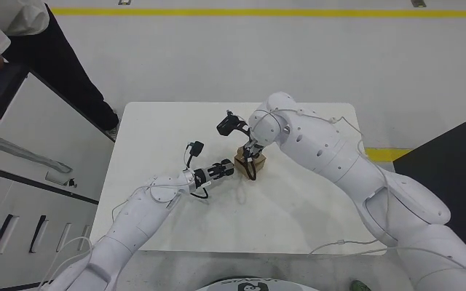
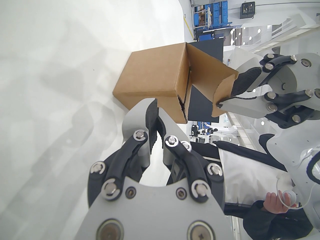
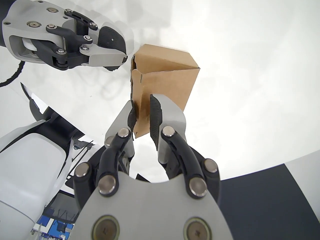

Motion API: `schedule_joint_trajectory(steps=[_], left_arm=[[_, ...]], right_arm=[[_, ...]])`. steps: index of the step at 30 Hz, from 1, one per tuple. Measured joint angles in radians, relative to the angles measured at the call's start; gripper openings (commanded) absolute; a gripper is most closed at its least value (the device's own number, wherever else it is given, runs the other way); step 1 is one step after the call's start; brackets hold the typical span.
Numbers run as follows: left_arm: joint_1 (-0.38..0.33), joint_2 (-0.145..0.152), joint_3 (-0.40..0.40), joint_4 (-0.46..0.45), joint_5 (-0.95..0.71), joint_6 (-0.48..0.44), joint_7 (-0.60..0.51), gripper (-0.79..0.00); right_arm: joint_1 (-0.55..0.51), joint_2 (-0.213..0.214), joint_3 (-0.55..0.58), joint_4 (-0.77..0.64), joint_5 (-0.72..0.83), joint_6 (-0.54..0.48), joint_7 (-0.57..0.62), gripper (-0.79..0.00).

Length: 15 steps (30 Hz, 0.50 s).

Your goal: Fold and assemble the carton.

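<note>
The right claw (image 3: 142, 102) is closing around 1 loose flap (image 3: 140, 126) of the carton (image 3: 162, 76), its pads not yet pressed on both faces of the cardboard. The left claw (image 2: 156, 112) has its fingers drawn together on nothing, and its tips sit just beside 1 side wall of the carton, near a corner. The carton stands near the middle of the bench (image 1: 306, 211), its body squared up and the end with the loose flap not yet closed. My worry from here is that the box looks light and sits free on a smooth top. A pull or push on that flap could skate or tip the whole carton rather than bend the crease, unless the left claw braces it. A hard pinch could also dent or tear the flap at its fold, and 2 claws crowded around 1 small box could knock each other. The bench is plain white, glossy enough to throw soft reflections, and likely offers little grip. Beyond it lies a pale grey floor crossed by a yellow line (image 1: 255, 12), and far off stand racks of blue bins (image 2: 212, 13).
</note>
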<state>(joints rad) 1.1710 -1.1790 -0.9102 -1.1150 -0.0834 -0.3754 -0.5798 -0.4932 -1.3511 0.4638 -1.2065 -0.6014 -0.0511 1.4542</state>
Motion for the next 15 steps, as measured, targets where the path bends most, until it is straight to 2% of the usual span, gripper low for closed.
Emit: schedule_joint_trajectory(steps=[11, 15], left_arm=[[0.000, 0.000, 0.000, 0.000, 0.000, 0.000, 0.000, -0.785], [0.000, 0.000, 0.000, 0.000, 0.000, 0.000, 0.000, -0.785]], right_arm=[[-0.015, -0.014, -0.018, 0.001, -0.046, -0.002, -0.008, -0.705], [-0.015, -0.022, -0.025, 0.004, -0.065, -0.002, -0.010, -0.646]])
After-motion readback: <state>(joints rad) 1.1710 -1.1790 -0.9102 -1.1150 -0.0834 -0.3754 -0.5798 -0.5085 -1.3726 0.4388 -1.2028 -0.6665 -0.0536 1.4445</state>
